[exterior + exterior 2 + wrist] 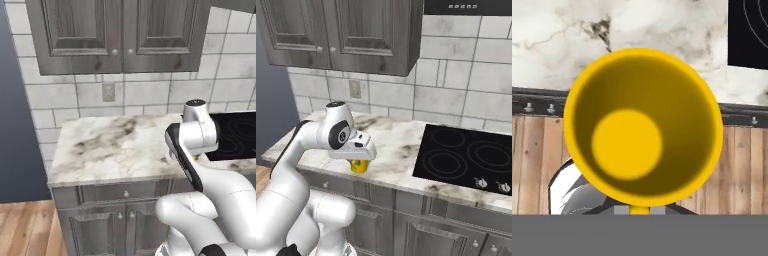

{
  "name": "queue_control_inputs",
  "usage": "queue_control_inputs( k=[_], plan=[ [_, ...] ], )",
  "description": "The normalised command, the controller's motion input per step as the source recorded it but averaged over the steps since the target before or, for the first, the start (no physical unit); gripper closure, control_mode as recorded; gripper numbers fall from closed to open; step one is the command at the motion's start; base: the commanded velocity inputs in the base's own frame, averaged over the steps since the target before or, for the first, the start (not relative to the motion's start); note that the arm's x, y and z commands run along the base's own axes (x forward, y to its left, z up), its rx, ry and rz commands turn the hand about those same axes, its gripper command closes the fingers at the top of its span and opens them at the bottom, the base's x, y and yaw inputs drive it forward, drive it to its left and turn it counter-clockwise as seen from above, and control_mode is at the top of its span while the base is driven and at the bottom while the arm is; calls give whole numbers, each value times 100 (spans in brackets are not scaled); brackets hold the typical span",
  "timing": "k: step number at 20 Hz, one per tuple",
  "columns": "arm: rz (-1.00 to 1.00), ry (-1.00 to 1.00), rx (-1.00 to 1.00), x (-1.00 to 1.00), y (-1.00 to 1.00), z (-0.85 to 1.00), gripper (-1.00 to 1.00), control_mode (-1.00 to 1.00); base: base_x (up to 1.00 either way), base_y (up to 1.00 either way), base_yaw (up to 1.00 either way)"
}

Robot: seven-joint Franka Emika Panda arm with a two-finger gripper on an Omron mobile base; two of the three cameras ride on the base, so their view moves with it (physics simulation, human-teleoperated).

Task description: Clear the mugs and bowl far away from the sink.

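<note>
The main risk was a drop: the yellow mug (359, 166) hung under the hand near the front edge of the table (115, 145), and in the hand view its open mouth (643, 127) lay partly over the wooden floor (742, 170) rather than over marble. If the grip slipped, or the mug were let go while it sat that far out, it would likely go over the edge. A second risk was setting it down tilted, so that it tipped or rolled toward the cooktop (471, 157), which lay just to the right.

The jaws (358, 161) were a little apart, clamped on the mug (the hold looked to be on the handle, with the fingertips showing on either side of it). In the right base view the mug was held up in the air, not over the marble. It was out past the front edge, left of the cooktop.
</note>
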Motion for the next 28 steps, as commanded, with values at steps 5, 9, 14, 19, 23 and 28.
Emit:
queue_control_inputs(
  k=[5,9,14,19,23,28],
  plan=[
    [0,0,0,0,0,0,100,100,60,22,-52],
    [0,0,0,0,0,0,100,100,64,24,-13],
    [0,0,0,0,0,0,100,100,22,60,-2],
    [0,0,0,0,0,0,100,100,24,63,0],
    [0,0,0,0,0,0,100,100,42,40,6],
    [0,0,0,0,0,0,100,100,48,23,18]
  ],
)
